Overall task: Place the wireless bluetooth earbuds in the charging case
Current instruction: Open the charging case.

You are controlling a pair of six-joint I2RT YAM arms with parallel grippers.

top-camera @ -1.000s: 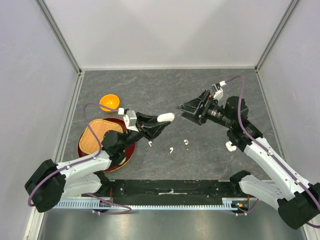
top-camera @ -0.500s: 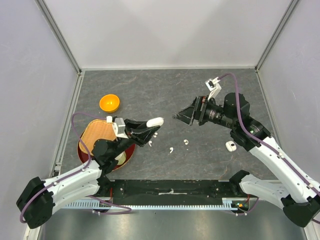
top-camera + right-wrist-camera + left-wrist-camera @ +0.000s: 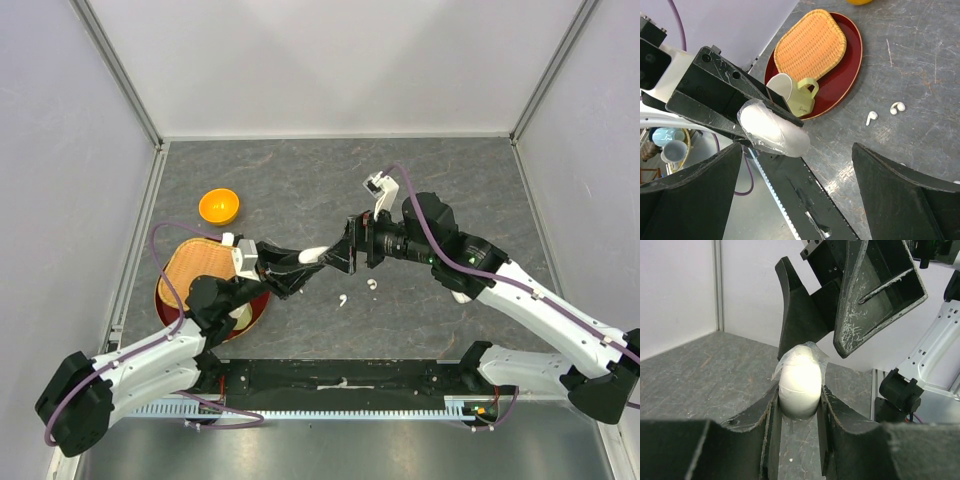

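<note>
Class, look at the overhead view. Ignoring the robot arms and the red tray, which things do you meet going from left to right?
orange bowl → white case → nearer earbud → farther earbud

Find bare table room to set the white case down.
Bare: the far strip between orange bowl and back wall, and the far right corner. Crowded: mid-table, where left tool and right tool meet by the earbuds, and beside the red tray.
</note>
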